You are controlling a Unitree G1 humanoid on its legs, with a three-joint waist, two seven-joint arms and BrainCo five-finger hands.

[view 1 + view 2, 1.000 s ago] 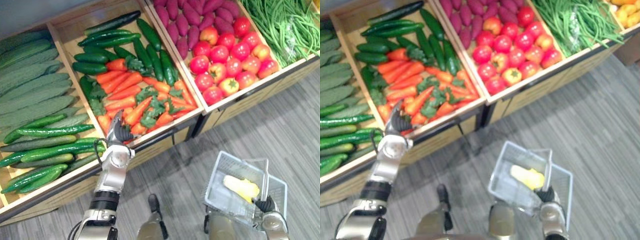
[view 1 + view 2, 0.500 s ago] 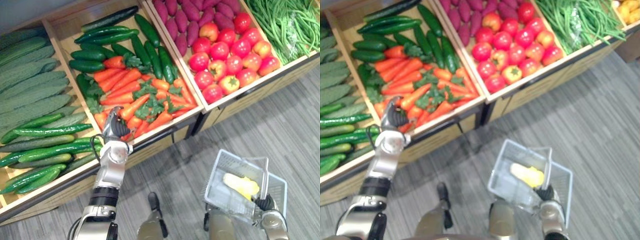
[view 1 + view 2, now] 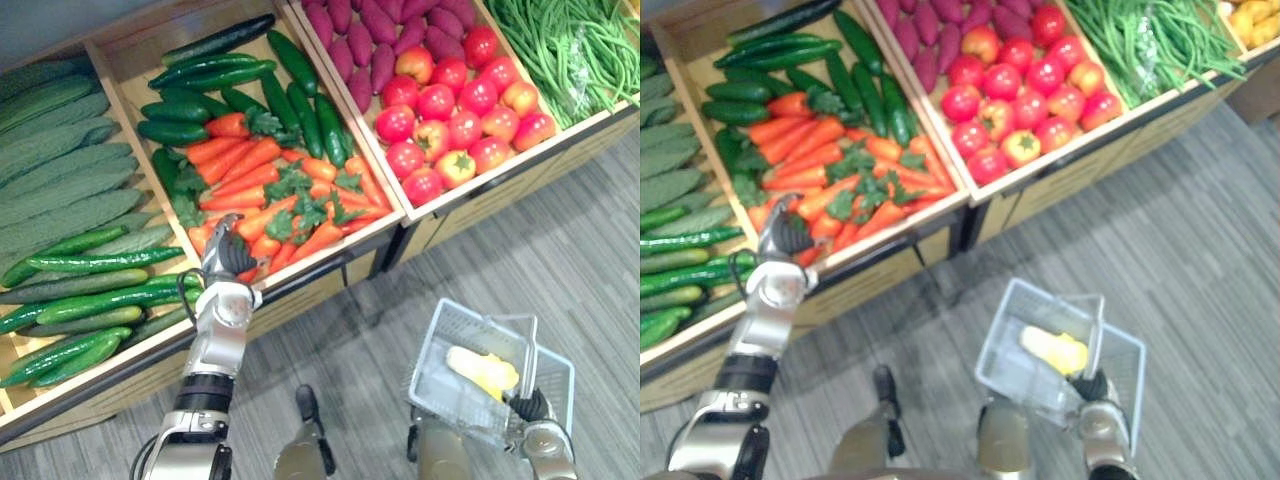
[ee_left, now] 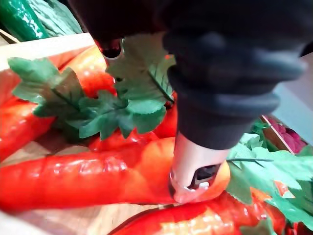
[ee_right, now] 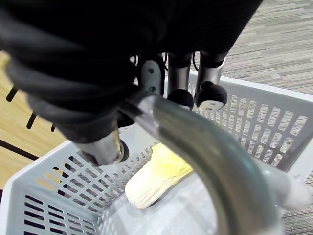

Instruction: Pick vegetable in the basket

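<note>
Now the left hand (image 3: 228, 255) sits slightly deeper among the carrots (image 3: 250, 165) than a second ago, when it was at the front lip of the wooden bin (image 3: 330, 258). It touches one carrot (image 4: 83, 178), but whether it has closed on it cannot be told. Meanwhile the right hand (image 3: 531, 410) stays curled round the handle (image 5: 195, 142) of the white basket (image 3: 432, 345), which holds a pale yellow vegetable (image 3: 482, 373).

Orange carrots (image 3: 245, 162), red tomatoes (image 3: 440, 101), pale grey slotted basket (image 3: 436, 368).
</note>
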